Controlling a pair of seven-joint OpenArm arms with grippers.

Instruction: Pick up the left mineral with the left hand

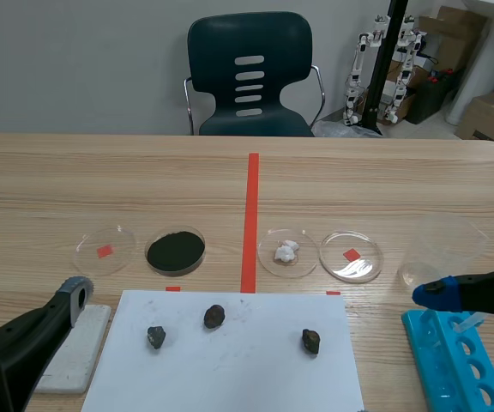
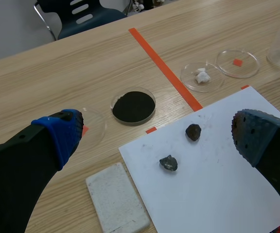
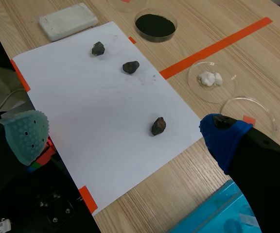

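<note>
The left mineral (image 1: 156, 336) sits on the white paper sheet (image 1: 256, 382), towards its left edge. It is the nearest-left of three dark lumps, with the middle mineral (image 1: 214, 317) just beyond it to the right and the right mineral (image 1: 310, 342) well apart. The left gripper (image 2: 157, 136) is well to the left of it with its fingers spread wide and nothing in them. From the left wrist view, the stone shows almost centred in the gap between the two pads, but the gripper points nearly level, so I'd judge the move to be a reach to the right as well as a drop. The lump is squat with no clear long axis, so wrist turn should matter little.

The right gripper (image 3: 125, 136), also spread wide and empty, is far over to the right by the blue tube rack (image 1: 453, 360), so the left arm is plainly nearer.

The paper is flat and smooth, and a small stone could skid on it as the pads close. A white rectangular block (image 1: 75, 348) lies just left of the sheet, close to where the left finger would come down. The dish of black powder (image 1: 176, 251) is farther off.
</note>
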